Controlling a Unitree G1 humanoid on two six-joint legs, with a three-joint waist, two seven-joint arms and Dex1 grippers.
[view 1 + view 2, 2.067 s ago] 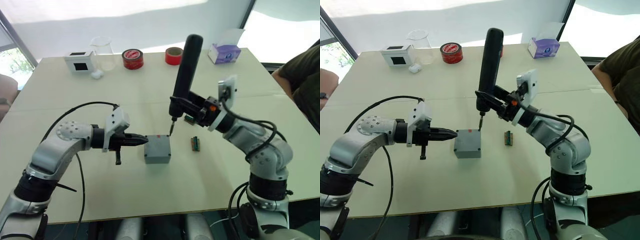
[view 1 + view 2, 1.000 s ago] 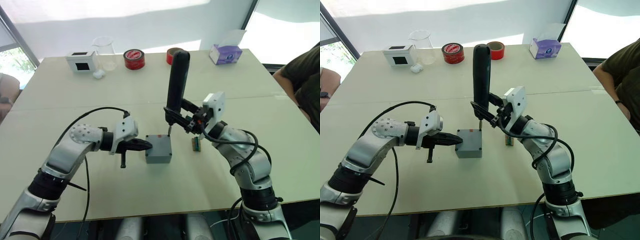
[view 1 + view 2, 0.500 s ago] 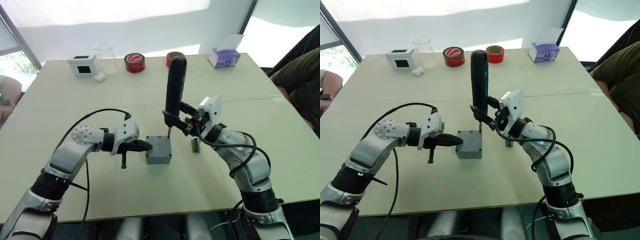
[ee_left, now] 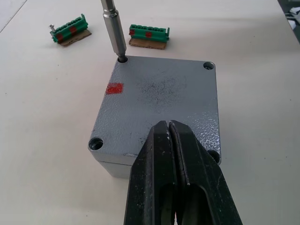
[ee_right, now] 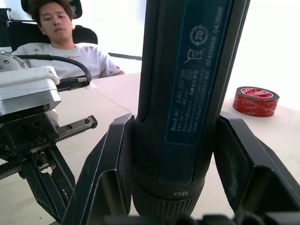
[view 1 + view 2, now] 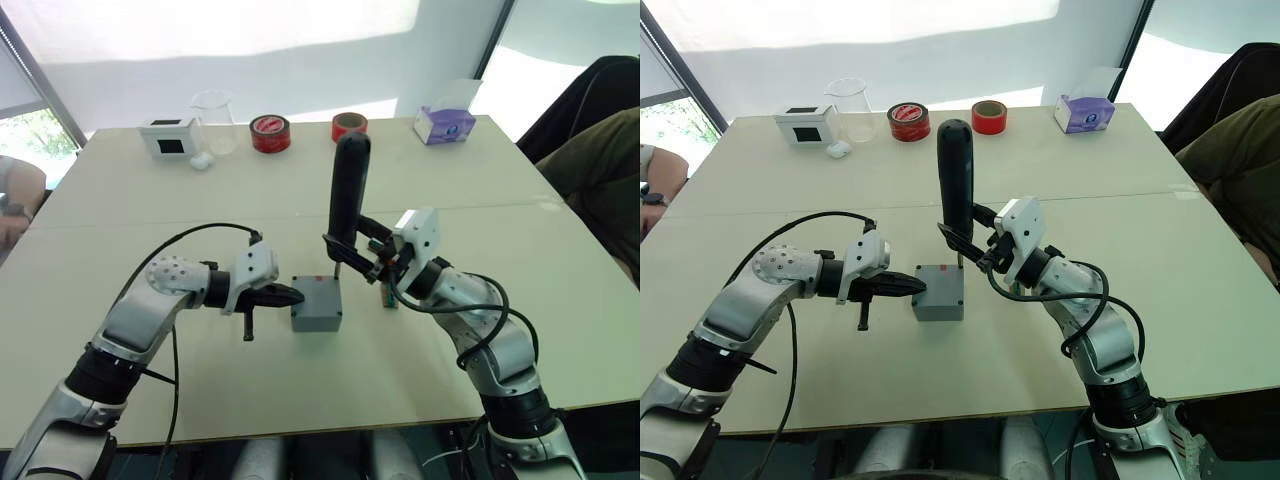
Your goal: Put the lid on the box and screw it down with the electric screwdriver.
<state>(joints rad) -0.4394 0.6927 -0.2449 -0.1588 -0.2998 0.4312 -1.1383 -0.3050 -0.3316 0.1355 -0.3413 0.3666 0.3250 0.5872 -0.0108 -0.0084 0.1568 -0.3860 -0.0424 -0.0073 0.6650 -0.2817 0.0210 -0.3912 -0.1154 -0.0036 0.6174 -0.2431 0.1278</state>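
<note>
Standing upright in the right jaws' pinch, the electric screwdriver (bit in the lid's corner hole), left jaws pressed together against its edge.

The electric screwdriver, earlier tilted with its bit hovering just off the far corner of the lid, is now brought nearly upright, and the bit is seated in that corner's screw hole. The right gripper, clamped around the tool, is lowered closer to the table. The left gripper is brought down on the lid's left edge.
</note>
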